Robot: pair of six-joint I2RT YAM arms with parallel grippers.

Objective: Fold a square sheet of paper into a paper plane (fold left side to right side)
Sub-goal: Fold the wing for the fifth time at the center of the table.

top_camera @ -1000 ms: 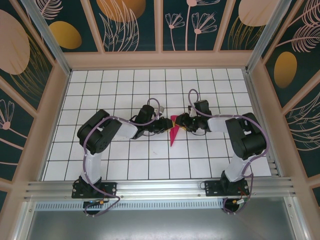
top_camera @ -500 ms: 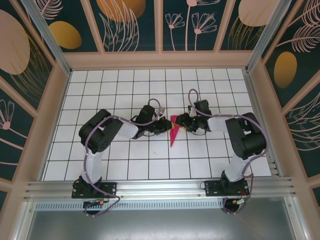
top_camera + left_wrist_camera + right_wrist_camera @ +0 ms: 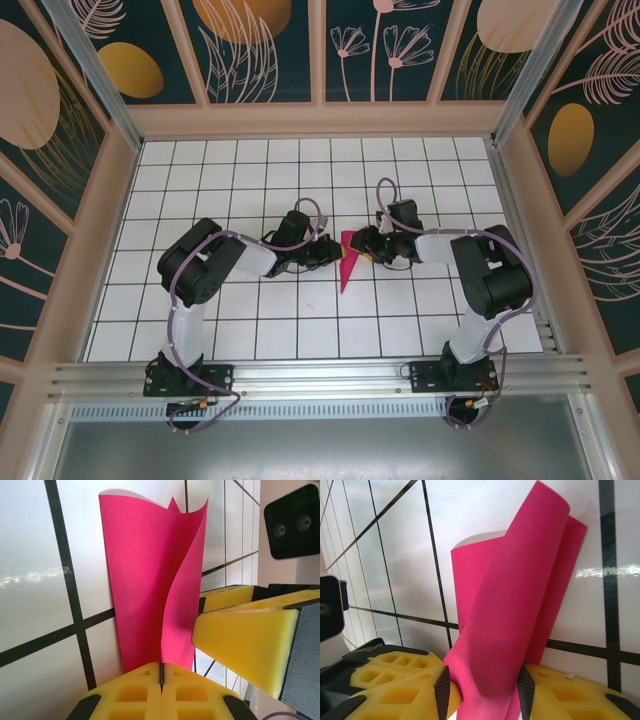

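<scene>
Paper plane (image 3: 348,262) lies between both claws — left claw (image 3: 161,680) pinched together, right claw (image 3: 485,692) part open around it.

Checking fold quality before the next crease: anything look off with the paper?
The folded magenta-pink paper is not lying flat: its upper layer curls up off the white grid table beside the left pincer. The right pincer straddles it.

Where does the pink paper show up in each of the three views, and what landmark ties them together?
Top external: the pink paper lies mid-table, between the two grippers.
Left wrist: centre frame, rising from the left gripper, its fingers closed on it.
Right wrist: centre-right, curling up from the right gripper.
Shared landmark: the black grid lines of the white table.
</scene>
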